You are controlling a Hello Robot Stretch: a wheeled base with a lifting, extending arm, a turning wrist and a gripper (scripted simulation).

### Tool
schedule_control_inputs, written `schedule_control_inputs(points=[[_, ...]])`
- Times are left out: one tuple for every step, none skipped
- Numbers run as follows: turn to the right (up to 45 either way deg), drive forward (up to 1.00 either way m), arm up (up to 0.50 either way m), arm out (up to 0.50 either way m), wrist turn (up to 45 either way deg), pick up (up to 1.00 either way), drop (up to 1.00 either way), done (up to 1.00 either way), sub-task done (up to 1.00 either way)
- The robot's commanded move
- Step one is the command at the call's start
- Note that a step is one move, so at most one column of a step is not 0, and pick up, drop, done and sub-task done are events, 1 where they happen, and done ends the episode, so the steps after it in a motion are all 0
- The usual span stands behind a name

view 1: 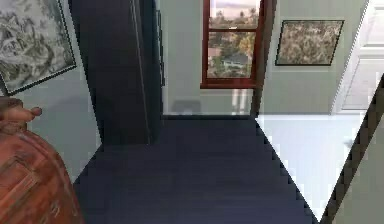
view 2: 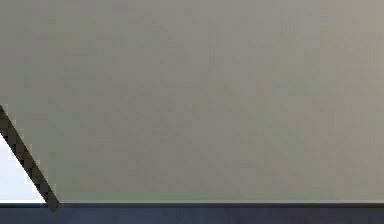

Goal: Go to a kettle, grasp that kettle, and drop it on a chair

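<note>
A dark navy floor point(view 1: 190, 165) runs ahead to a grey-green back wall with a wood-framed window point(view 1: 232, 42). A tall dark cabinet or panel point(view 1: 115, 65) stands at the forward view's left, against that wall. In the arm side view a plain grey-green wall point(view 2: 200, 95) stands close, with a thin strip of dark floor point(view 2: 220, 214) below it.
A reddish-brown wooden object with a rounded top point(view 1: 28, 165) sits at the forward view's lower left. Framed pictures hang at upper left point(view 1: 32, 40) and right of the window point(view 1: 308, 42). A white door point(view 1: 362, 60) and pale floor point(view 1: 305, 150) lie to the right, behind a dark slanted edge point(view 1: 352, 165).
</note>
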Motion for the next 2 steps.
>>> schedule_control_inputs(points=[[-45.0,0.00,0.00,0.00,0.0,0.00,0.00,0.00,0.00],[-45.0,0.00,0.00,0.00,0.0,0.00,0.00,0.00,0.00]])
